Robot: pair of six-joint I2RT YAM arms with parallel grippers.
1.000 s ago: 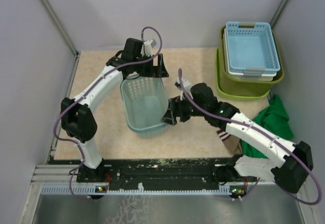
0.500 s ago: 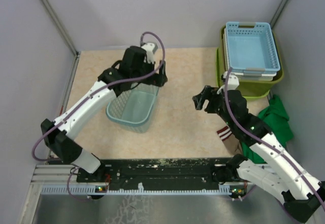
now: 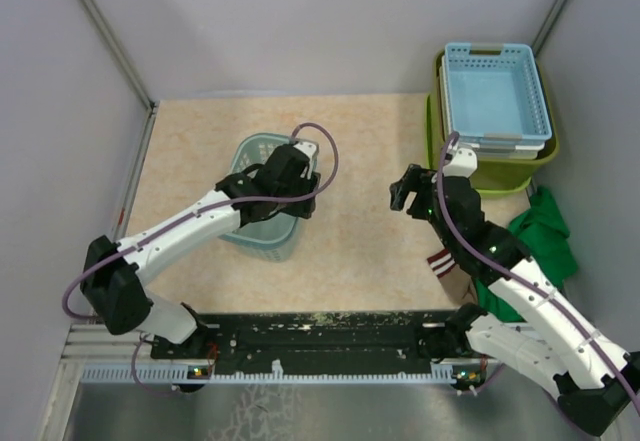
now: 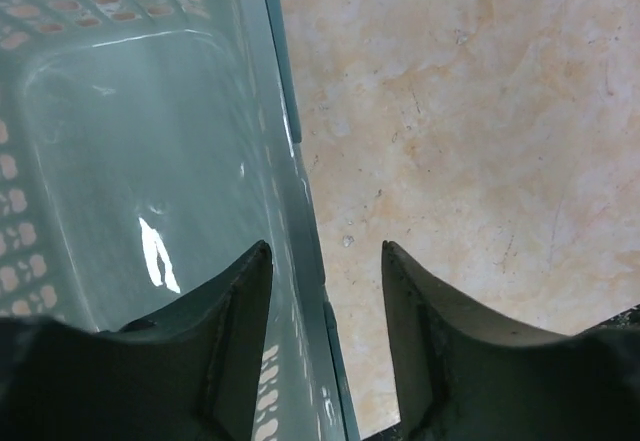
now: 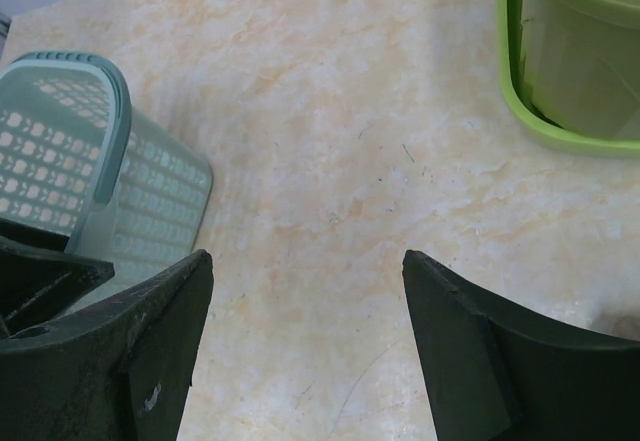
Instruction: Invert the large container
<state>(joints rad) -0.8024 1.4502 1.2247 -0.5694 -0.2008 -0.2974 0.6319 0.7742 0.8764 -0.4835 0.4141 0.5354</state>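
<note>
While standing mouth-up in the far right corner of the beige marbled table (image 3: 370, 141), holds smaller baskets nested inside: large lime-green rounded-rectangular plastic container (image 3: 480, 176), with a light blue perforated plastic basket (image 3: 495, 91) on top and a paler rim (image 3: 500, 145) showing just beneath. Touched by neither arm. Left of centre, well apart from it, a teal-green perforated plastic basket (image 3: 268, 241) on the table, with the left arm reaching across it. Seen from the left wrist, left gripper (image 4: 323, 251) with fingers (image 4: 200, 341) parted, astride the basket's right-hand wall, one finger inside the basket and the other outside above the tabletop. Gap wider than the wall, no clear pinch on it. Above the tabletop between the teal-green basket and the lime-green container, right gripper (image 5: 306, 261) spread wide, gripping nothing. From the right wrist, teal-green basket to the left and a curved corner of the container's rolled rim at upper right. Beside the right arm, at the table's right edge, a crumpled dark green cloth (image 3: 545, 236) and, near it, a small red-and-white striped thing (image 3: 440, 261), too small to make out.
</note>
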